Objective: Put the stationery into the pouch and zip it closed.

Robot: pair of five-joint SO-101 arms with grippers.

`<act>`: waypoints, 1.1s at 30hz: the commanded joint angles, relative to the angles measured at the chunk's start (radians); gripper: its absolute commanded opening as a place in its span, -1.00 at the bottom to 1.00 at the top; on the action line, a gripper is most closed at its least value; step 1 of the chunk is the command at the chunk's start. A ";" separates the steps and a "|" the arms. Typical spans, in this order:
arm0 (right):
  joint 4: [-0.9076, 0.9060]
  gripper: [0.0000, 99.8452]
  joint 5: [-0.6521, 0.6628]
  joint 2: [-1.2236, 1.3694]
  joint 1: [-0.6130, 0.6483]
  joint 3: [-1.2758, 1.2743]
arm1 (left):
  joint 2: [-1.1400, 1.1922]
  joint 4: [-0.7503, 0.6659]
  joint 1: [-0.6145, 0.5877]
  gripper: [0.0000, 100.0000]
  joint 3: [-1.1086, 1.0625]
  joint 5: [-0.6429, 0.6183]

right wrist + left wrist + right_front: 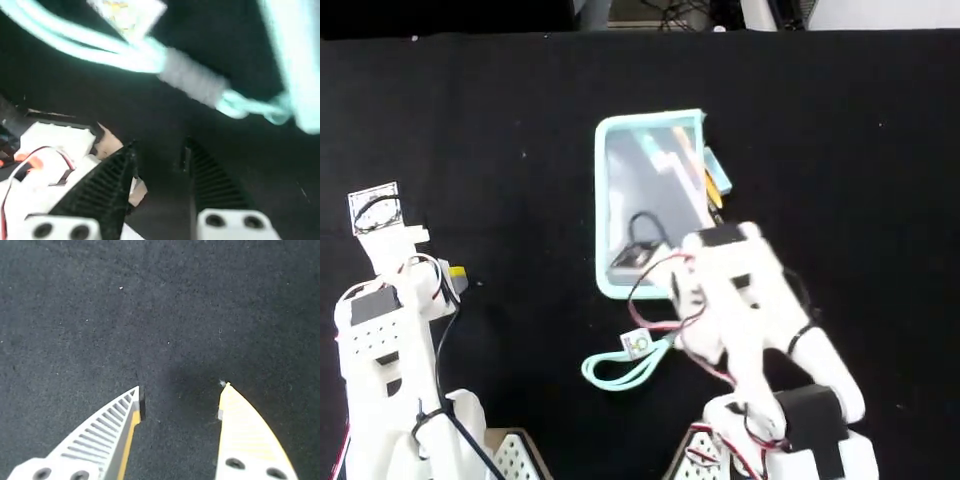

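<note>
Pouch is lying centrally on bench, stationery protruding at 3 o'clock. Right hand is hovering at its 5 o'clock, narrowly parted, empty; left hand gaping, empty. Insertion seemingly unfinished: next, nudging stationery inward.

A black cloth spreads wide, with dark cables beyond its far edge
</note>
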State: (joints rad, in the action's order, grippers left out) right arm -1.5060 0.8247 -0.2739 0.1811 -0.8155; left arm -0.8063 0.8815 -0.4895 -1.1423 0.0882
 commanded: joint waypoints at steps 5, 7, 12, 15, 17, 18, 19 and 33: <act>-0.026 -0.69 -0.322 -0.001 -0.121 0.191 | -0.023 -0.020 -0.008 -0.48 0.013 -0.006; -0.026 -0.62 -0.423 0.001 -0.066 0.196 | -0.023 -0.020 -0.008 -0.48 0.015 -0.006; 0.055 -0.55 -0.664 0.001 0.120 0.196 | -0.023 -0.020 -0.010 -0.48 0.010 -0.006; 0.120 -0.55 -0.792 0.001 0.146 0.194 | -0.023 -0.020 -0.010 -0.48 0.008 -0.006; 0.127 -0.55 -0.844 0.002 0.146 0.189 | -0.023 -0.020 -0.010 -0.48 0.008 -0.006; 0.126 -0.55 -0.862 0.004 0.146 0.183 | -0.023 -0.020 -0.010 -0.48 0.008 -0.006; 0.124 -0.55 -0.873 0.012 0.146 0.173 | -0.023 -0.020 -0.010 -0.48 0.010 -0.006; 0.144 -0.56 -0.873 0.486 0.149 0.254 | -0.023 -0.020 -0.012 -0.48 0.010 -0.005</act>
State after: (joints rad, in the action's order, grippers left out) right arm -1.3802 -0.0483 0.1220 0.3207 -0.5976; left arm -0.8063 0.8815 -0.4895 -1.1423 0.0882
